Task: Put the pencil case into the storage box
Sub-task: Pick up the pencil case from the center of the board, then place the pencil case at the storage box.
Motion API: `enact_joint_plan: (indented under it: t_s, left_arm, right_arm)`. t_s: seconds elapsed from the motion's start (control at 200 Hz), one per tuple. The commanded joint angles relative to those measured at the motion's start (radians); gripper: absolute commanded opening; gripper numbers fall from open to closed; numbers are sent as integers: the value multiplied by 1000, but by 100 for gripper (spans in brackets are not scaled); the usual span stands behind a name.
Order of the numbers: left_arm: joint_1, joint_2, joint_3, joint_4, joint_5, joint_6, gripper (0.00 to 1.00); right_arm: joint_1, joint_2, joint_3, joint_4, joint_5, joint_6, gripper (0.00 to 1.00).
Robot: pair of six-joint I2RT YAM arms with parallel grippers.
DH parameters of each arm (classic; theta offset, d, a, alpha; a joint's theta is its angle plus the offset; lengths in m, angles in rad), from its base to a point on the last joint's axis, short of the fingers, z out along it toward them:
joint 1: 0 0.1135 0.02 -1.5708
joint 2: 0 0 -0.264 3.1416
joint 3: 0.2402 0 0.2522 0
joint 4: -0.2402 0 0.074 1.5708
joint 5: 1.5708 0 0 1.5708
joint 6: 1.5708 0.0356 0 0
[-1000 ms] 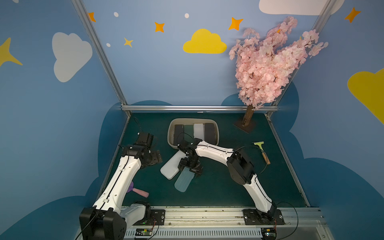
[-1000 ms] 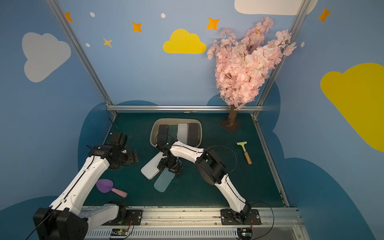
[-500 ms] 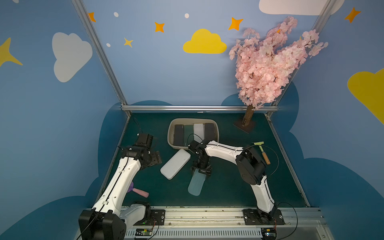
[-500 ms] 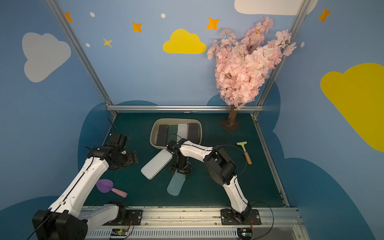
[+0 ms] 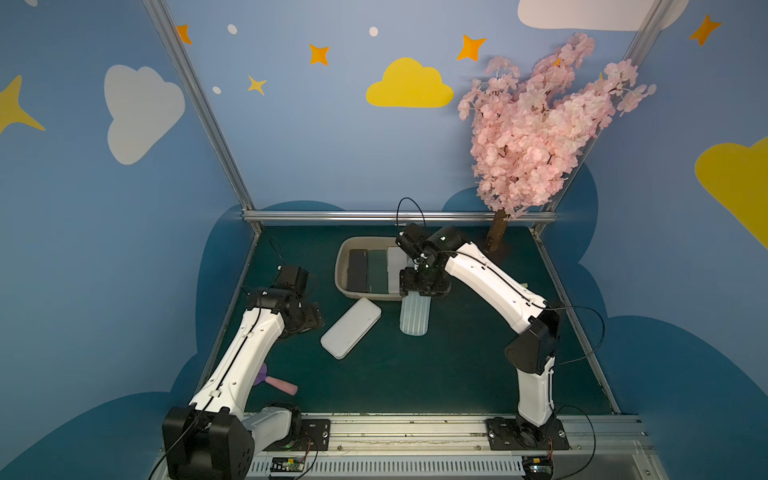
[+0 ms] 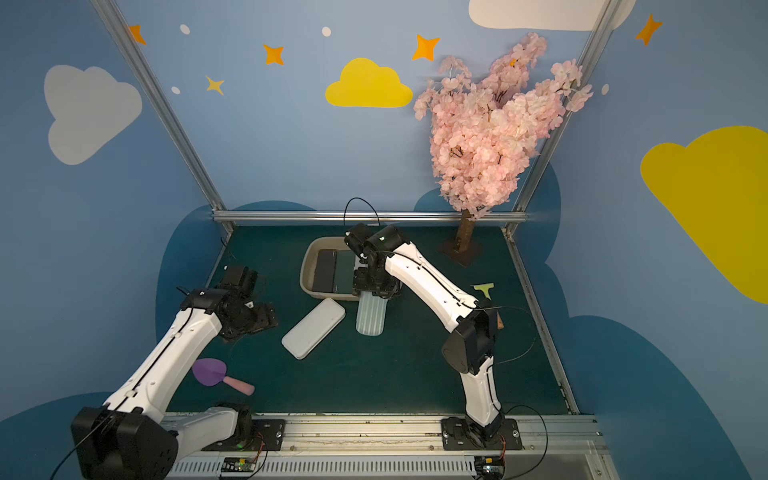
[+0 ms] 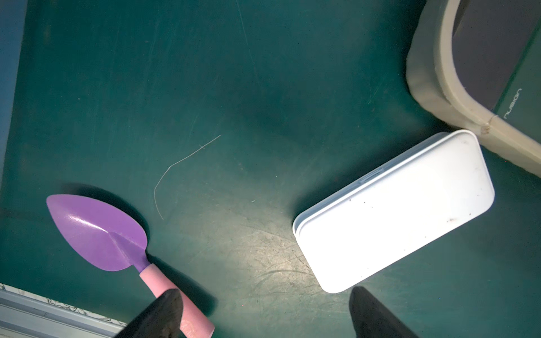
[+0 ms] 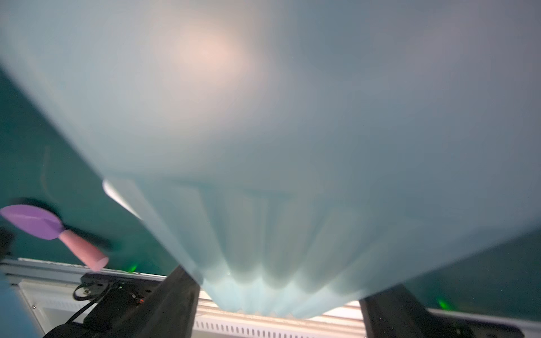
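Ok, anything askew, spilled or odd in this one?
Nothing spilled or damaged. The white rectangular pencil case lies askew on the green mat, one corner by the beige plastic storage box. The right gripper holds the pale blue ribbed pencil case by one end; the rest juts over the mat, outside the box.

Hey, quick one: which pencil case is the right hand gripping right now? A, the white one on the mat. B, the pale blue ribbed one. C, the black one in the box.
B: the right hand is closed on the pale blue ribbed case, while the white case lies free on the mat and the black case sits in the storage box.
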Motion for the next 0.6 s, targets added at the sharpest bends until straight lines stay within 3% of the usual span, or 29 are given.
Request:
enact_joint_plan:
  t_s: [0.0,0.07,0.185,0.416,0.596]
  left_arm:
    - [4,26,46,10,3,-27,92]
    - [4,40,63,10,1,-38,92]
    - [4,62,83,15,2,-54,92]
    - [3,104,105,32,42,-65,92]
    - [4,139,128,30,51,-65,92]
  right_arm:
    - [-13,119,183,-43,81,-118,54]
    - [-20,184,292,13,107,-156,54]
    - [-32,230,331,192,135,-221,53]
    - [-68,368,451,425,40,-291,53]
    - [-70,433,456,613,-7,-286,52]
